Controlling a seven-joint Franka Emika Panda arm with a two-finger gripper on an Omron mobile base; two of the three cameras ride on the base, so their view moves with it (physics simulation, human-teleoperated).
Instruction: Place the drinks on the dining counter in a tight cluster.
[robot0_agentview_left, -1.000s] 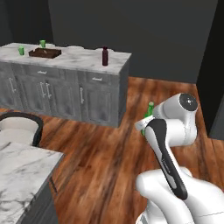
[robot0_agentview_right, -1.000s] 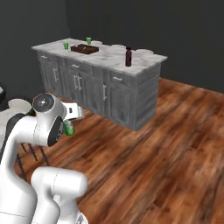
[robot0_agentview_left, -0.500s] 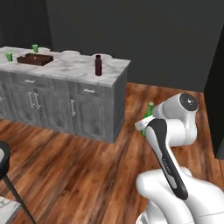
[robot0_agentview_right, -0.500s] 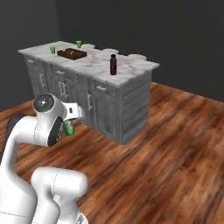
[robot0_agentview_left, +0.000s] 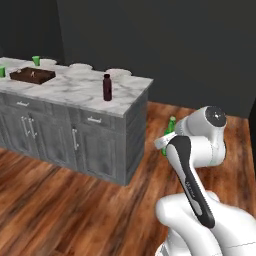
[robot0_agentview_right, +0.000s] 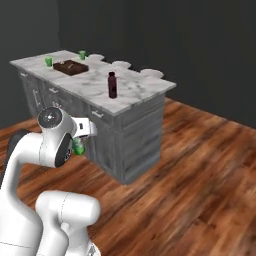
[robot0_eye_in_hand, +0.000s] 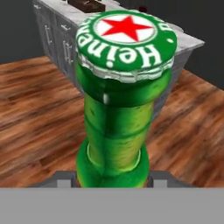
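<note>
pincer (robot0_eye_in_hand: 113, 177) clamped on green bottle (robot0_eye_in_hand: 120, 100), held in the air over the wood floor (robot0_agentview_left: 65, 205); maroon bottle (robot0_agentview_left: 107, 87) upright on marble counter (robot0_agentview_left: 75, 92) with drawers, near its end

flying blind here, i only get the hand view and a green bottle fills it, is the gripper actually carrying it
Observer: Yes. The gripper holds the green bottle in the air above the wooden floor, beside the arm.
Operator: any other drinks around
Observer: A dark maroon bottle stands upright on the marble counter with drawers.
Operator: anything else up there
Observer: A brown tray and two small green cups sit at the counter's far end.
</note>
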